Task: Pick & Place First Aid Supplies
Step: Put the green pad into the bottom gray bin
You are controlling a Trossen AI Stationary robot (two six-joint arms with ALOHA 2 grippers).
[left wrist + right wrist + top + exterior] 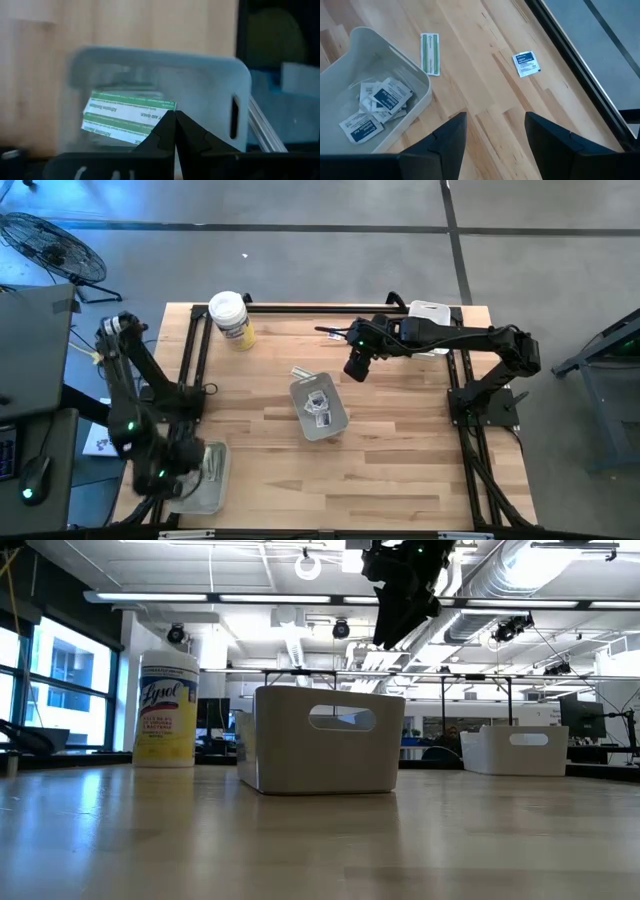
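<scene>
Packets first: from my remote station I see squarish white packets with blue print [375,107] heaped in the pale grey plastic bin [318,409] at the middle of the light wooden counter [400,460]. One narrow green-and-white strip packet [430,53] lies on the wood just beside that bin, and a single white square packet [525,64] rests farther off, near the black frame rail [570,50]. My right end effector [495,137] hangs above the counter with its fingers about half open, holding nothing. My left end effector [174,131] is pinched fully closed (tips touching) over a clear tray [240,90] at the counter's near left corner, where green-printed strips [127,116] lie. A white-lidded yellow-labelled tub [231,319] stands at the back.
</scene>
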